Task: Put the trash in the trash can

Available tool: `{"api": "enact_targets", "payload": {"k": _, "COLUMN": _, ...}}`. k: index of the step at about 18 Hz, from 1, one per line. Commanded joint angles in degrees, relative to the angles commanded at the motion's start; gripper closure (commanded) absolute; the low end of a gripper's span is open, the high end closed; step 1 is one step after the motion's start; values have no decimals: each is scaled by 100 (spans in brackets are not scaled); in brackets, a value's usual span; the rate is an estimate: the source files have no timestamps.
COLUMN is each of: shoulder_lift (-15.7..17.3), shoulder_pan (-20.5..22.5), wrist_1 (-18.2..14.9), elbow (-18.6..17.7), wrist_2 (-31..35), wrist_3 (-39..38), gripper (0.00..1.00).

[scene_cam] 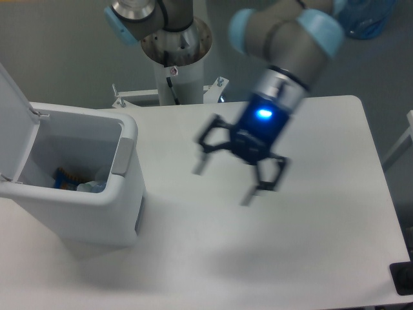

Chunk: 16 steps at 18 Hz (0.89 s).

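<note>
Trash can [97,206] sits at the left of the table [322,258], lid [13,123] hinged up and open, grey tab [122,154] on the right rim. Inside, low against the near wall: clear bottle [92,186] lying at the bottom, partly hidden by the rim, next to something blue/orange I can't identify. Carton piece isn't distinguishable in there, could be under the bottle or hidden by the wall, can't tell. Gripper [235,168] is mid-table, well apart from the bin, motion-blurred, fingers spread wide and nothing between them. Tabletop shows no loose trash. Judgement: bottle is deposited, task looks done or nearly so; only open item is confirming the carton is in the bin, and possibly closing the lid.
</note>
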Motion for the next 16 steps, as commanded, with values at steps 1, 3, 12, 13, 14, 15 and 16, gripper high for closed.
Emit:
{"api": "enact_targets", "payload": {"k": 1, "shoulder_lift": -88, "shoulder_pan": 0, "wrist_1": 9, "elbow": 79, "wrist_2": 430, "wrist_3": 44, "gripper": 0}}
{"api": "enact_targets", "payload": {"k": 3, "shoulder_lift": -211, "shoulder_pan": -34, "wrist_1": 0, "elbow": 194, "wrist_2": 1239, "wrist_3": 184, "gripper": 0}}
{"api": "enact_targets", "payload": {"k": 12, "shoulder_lift": -300, "shoulder_pan": -447, "wrist_1": -429, "elbow": 458, "wrist_2": 4236, "wrist_3": 2089, "gripper": 0}}
{"api": "enact_targets", "payload": {"k": 13, "shoulder_lift": -274, "shoulder_pan": -491, "wrist_1": -553, "elbow": 466, "wrist_2": 4544, "wrist_3": 2231, "gripper": 0}}
{"api": "enact_targets", "payload": {"k": 14, "shoulder_lift": -273, "shoulder_pan": -544, "wrist_1": -641, "elbow": 493, "wrist_2": 4730, "wrist_3": 2276, "gripper": 0}}
{"api": "enact_targets", "payload": {"k": 15, "shoulder_lift": -273, "shoulder_pan": -571, "wrist_1": -676, "elbow": 519, "wrist_2": 4793, "wrist_3": 2268, "gripper": 0}}
{"api": "enact_targets", "payload": {"k": 16, "shoulder_lift": -273, "shoulder_pan": -580, "wrist_1": -686, "elbow": 528, "wrist_2": 4802, "wrist_3": 2268, "gripper": 0}}
